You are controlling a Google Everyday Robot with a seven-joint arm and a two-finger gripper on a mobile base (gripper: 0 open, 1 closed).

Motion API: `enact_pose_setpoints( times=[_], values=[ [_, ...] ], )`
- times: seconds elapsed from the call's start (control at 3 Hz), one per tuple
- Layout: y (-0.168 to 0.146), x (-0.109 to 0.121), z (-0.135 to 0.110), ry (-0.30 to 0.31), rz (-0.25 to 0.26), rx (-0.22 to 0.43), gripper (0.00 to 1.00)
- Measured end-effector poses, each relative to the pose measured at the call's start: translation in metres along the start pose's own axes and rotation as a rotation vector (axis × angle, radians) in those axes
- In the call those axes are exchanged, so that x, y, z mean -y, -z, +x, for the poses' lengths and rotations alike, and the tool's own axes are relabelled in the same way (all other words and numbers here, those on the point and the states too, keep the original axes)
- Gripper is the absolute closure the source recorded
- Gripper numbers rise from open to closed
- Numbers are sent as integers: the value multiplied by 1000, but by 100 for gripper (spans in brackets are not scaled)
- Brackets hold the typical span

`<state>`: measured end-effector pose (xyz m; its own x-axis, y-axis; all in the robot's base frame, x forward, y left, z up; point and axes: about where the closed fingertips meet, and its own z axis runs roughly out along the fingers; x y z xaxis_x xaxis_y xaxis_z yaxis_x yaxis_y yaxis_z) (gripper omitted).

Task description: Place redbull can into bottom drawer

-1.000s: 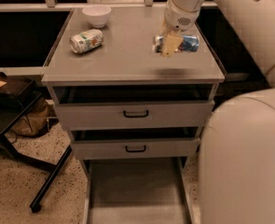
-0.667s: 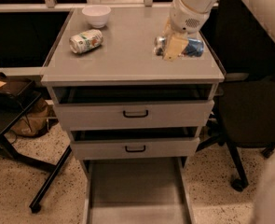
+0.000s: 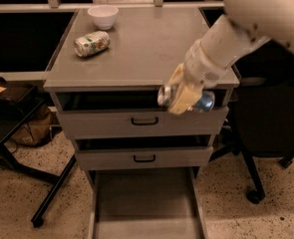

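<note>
My gripper is shut on the redbull can, a slim blue and silver can held on its side with its shiny top pointing left. It hangs in the air a little above the height of the cabinet top, off the cabinet's right front corner. The bottom drawer is pulled out below, a long shallow grey tray with low side walls, lower and to the left of the can. My white arm reaches in from the upper right.
A fatter white-and-green can lies on its side on the grey cabinet top, with a white bowl behind it. Two drawers with black handles sit slightly open. A black chair stands at right, black stand legs at left.
My gripper has lifted the redbull can off the right of the cabinet top and carried it forward and down, past the front edge to a little above the height of the cabinet top.
</note>
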<state>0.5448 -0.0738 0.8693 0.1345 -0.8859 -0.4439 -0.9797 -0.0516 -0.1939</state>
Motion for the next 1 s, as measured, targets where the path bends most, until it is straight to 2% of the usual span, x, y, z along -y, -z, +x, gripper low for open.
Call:
enact_pose_setpoints(
  times=[0.33, 0.67, 1.0],
  values=[
    [-81, -56, 17, 20, -183, 74, 100],
    [-82, -56, 17, 20, -183, 74, 100],
    [-93, -64, 20, -6, -199, 91, 100]
  ],
)
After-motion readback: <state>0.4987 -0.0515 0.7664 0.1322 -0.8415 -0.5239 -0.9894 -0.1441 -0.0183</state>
